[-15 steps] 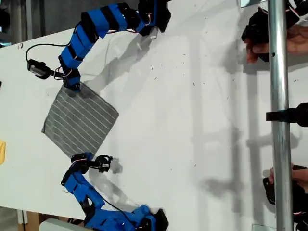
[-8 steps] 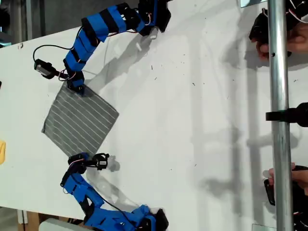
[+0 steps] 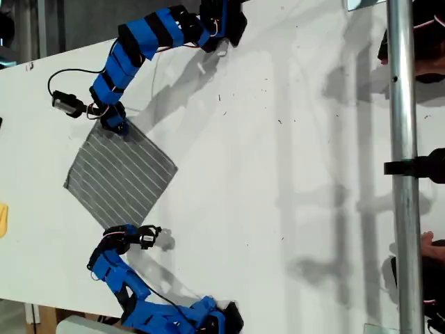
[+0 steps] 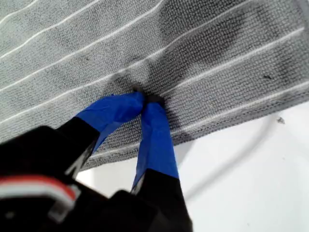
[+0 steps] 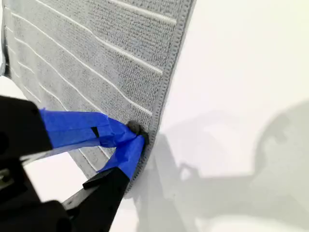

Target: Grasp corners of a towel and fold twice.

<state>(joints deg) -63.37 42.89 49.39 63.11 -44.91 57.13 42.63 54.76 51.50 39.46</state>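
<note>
My second gripper has its blue-taped tips pressed together on the towel — pinching the grey cloth just inside its stitched hem. The towel's thin white stripes run slantwise away from the pinch. Beyond the hem lies the white table, with soft grey shadows — one dark patch right beside the gripper.

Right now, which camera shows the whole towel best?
The exterior view: the towel lies complete, two corners showing, an arm over each of the other two. Each wrist view shows only a striped patch by one edge, pinched by my first pincer or my second pincer.
</note>
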